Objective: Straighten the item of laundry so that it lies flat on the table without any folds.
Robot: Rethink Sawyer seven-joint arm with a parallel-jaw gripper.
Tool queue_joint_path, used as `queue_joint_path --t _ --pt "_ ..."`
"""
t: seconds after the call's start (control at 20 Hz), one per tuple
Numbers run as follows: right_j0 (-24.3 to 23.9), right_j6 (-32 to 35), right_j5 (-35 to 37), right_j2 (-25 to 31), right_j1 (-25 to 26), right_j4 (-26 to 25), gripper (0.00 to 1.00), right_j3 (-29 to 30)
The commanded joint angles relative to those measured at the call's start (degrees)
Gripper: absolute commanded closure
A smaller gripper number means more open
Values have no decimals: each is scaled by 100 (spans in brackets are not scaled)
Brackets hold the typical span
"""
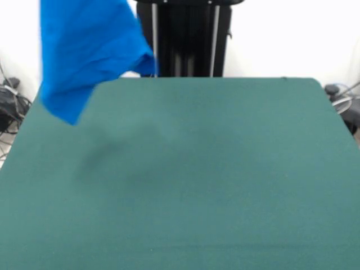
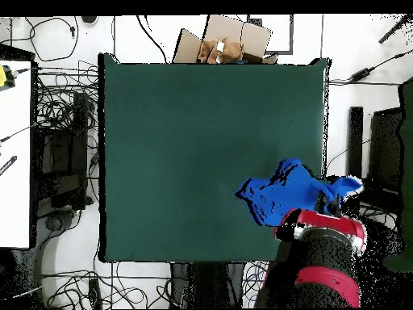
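Note:
The bright blue T-shirt (image 1: 87, 50) hangs bunched in the air above the far left corner of the dark green table (image 1: 191, 180). Its lowest tip dangles just over the table's left edge, and its top runs out of the front view. No lettering shows. In the overhead view the shirt (image 2: 286, 190) sits over the table's (image 2: 202, 153) right edge near the robot's side. My gripper (image 2: 321, 208) is shut on the shirt and holds it up, mostly hidden under the red and black arm (image 2: 327, 258).
The black pedestal (image 1: 188, 39) stands behind the table's far edge. A cardboard box (image 2: 230, 44) with a brown thing in it sits beyond the table's opposite edge. Tangled cables (image 2: 64, 161) and a white desk (image 2: 14, 145) lie to one side, dark equipment (image 2: 387, 153) to the other.

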Motion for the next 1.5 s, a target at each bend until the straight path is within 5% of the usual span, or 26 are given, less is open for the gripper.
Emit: queue_joint_path --t 0.05,0.2,0.3,0.9,1.5 --pt "256 379 459 -742 -316 -988 100 1561" --pt "458 728 934 -986 -422 -1582 100 1321" --pt "449 640 1002 -1007 -521 -1420 100 1416" --pt "949 1583 1390 -1343 -611 -2237 100 1184" --pt "1155 1420 2101 -1619 -990 -2274 100 1092"
